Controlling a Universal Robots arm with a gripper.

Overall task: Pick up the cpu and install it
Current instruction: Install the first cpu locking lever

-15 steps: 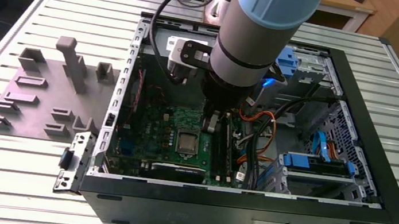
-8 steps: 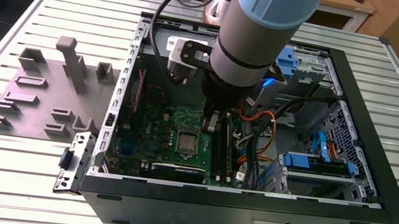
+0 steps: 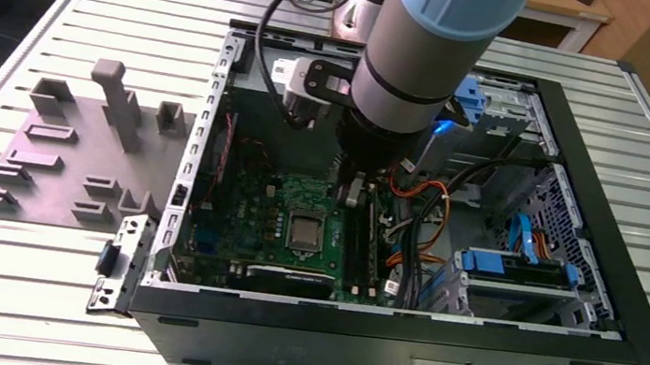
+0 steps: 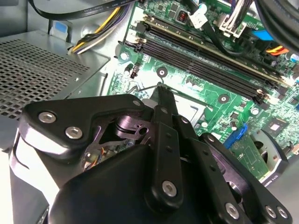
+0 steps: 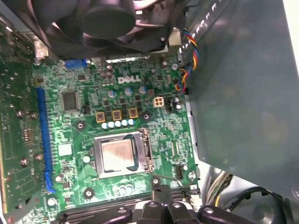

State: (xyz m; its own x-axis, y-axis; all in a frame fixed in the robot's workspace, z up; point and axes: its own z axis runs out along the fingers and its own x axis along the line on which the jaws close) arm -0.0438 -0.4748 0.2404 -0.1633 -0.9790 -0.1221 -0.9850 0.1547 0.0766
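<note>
In the exterior view, the gripper (image 3: 356, 191) hangs inside the open computer case (image 3: 605, 347), above the motherboard (image 3: 246, 229). In the first wrist view, the cpu (image 5: 117, 155) sits in its socket frame (image 5: 145, 149) just ahead of the narrowed fingertips, which hold nothing.

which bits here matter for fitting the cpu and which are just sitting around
Part of the job:
- cpu, lying in the socket frame on the motherboard
- gripper, low over the board inside the computer case

Just lying about:
- grey parts tray beside the case
- memory slots
- fan
- slatted table
</note>
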